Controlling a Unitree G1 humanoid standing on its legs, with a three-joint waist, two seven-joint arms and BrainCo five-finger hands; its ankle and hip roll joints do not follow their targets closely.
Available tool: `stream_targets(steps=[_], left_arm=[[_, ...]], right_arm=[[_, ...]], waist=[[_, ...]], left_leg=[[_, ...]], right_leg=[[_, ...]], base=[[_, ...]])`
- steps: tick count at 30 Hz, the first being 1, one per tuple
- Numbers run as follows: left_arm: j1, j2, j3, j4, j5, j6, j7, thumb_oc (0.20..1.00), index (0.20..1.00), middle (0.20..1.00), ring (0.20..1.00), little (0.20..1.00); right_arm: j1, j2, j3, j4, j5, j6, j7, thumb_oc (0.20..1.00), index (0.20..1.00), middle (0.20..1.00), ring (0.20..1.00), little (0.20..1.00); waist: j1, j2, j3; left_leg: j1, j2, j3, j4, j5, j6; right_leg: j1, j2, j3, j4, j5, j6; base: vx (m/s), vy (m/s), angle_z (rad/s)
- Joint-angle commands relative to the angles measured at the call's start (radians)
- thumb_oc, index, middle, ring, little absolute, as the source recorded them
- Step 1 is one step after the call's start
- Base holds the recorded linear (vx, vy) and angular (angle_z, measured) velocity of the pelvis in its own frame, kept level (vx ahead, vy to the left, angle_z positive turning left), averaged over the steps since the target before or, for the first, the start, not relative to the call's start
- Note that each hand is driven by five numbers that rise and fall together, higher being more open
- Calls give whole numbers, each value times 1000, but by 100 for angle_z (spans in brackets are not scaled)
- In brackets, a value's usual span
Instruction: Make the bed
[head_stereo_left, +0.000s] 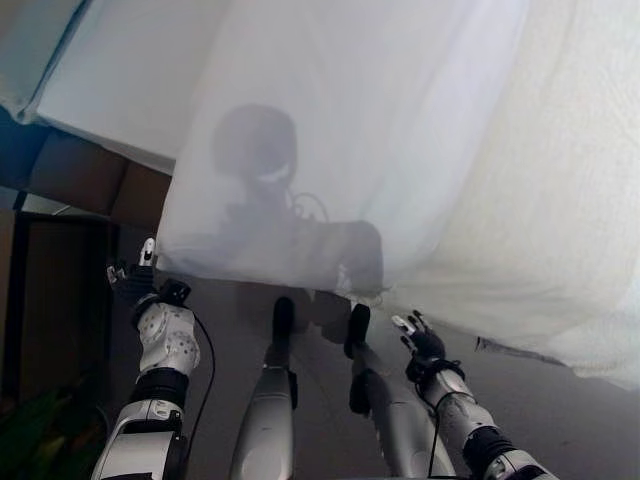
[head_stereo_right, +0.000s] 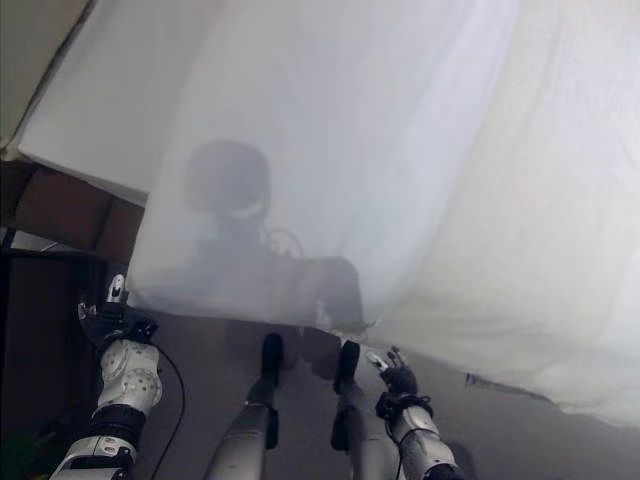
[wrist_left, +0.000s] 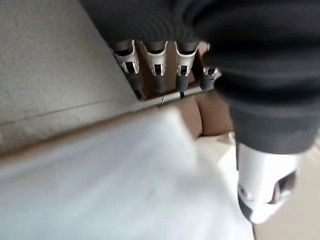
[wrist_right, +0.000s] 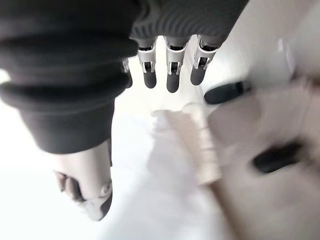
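Sheet (head_stereo_left: 380, 130): thin white cloth, draped over bed, hem hanging just above my hands. I judge it light, limp, prone to bunching; best pinched along lower hem.
Left hand (head_stereo_left: 135, 280) near hem corner, fingers straight, empty.
Right hand (head_stereo_left: 422, 342) below hem, fingers spread, empty.
Floor (head_stereo_left: 230, 330) below gives room.

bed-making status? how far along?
Early. Nothing looks finished: the thin white sheet hangs over the bed's side, its lower edge uneven. Nothing is in hand: left hand and right hand hover below that edge with relaxed fingers, holding nothing. Left: grasp, spread, straighten.
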Motion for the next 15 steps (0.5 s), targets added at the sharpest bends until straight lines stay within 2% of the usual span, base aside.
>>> stream_targets(steps=[1,5,6,7,9,11,12,14,15], left_arm=[[4,15,30,27,23,-31,-22,1000,1000,1000,1000,1000],[14,15,21,84,99,15,53,1000,1000,1000,1000,1000],[14,14,21,82,101,16,55,1000,1000,1000,1000,1000],[35,-4,30,59,158,25,148,1000,1000,1000,1000,1000],[68,-42,24,-36,226,13,217,1000,1000,1000,1000,1000],[109,-39,20,-133,319,9,242,1000,1000,1000,1000,1000],[118,-43,22,-150,320,6,231,1000,1000,1000,1000,1000],[144,-27,12,-274,318,-27,170,1000,1000,1000,1000,1000],[155,-15,-2,-327,289,-32,101,1000,1000,1000,1000,1000]], right_arm=[[34,20,3,-59,131,-46,29,1000,1000,1000,1000,1000],[79,-1,-26,-85,28,-101,-103,1000,1000,1000,1000,1000],[81,-1,-26,-89,24,-101,-107,1000,1000,1000,1000,1000],[110,-13,-52,-163,-90,-145,-240,1000,1000,1000,1000,1000],[109,-20,-54,-261,-159,-165,-296,1000,1000,1000,1000,1000],[95,-59,-39,-357,-249,-156,-279,1000,1000,1000,1000,1000],[90,-77,-31,-384,-287,-155,-267,1000,1000,1000,1000,1000],[70,-133,-21,-464,-348,-151,-222,1000,1000,1000,1000,1000],[47,-160,-29,-497,-354,-153,-187,1000,1000,1000,1000,1000]], waist=[[-22,-4,0],[-40,-3,0],[-40,-3,0],[-51,0,0],[-54,2,0],[-52,6,0],[-51,8,0],[-45,13,0],[-40,18,0]], left_leg=[[-41,-91,26,-9,-21,15],[-40,-95,38,-11,-21,21],[-40,-95,38,-11,-21,21],[-45,-95,41,-8,-23,24],[-46,-97,43,-6,-25,28],[-50,-99,45,-3,-25,31],[-51,-99,46,-3,-24,32],[-53,-100,42,-5,-22,34],[-52,-102,39,-6,-22,35]], right_leg=[[-49,-27,31,34,-18,123],[-59,-27,42,48,-23,120],[-59,-27,42,49,-23,120],[-68,-30,43,59,-27,119],[-73,-31,45,63,-28,118],[-80,-32,49,66,-25,118],[-81,-33,50,66,-24,118],[-81,-35,50,64,-22,119],[-80,-36,46,62,-22,119]], base=[[8,28,-22],[4,20,-8],[7,17,-11],[11,11,-12],[9,13,-7],[0,0,0],[0,0,0],[9,-10,-5],[0,0,0]])
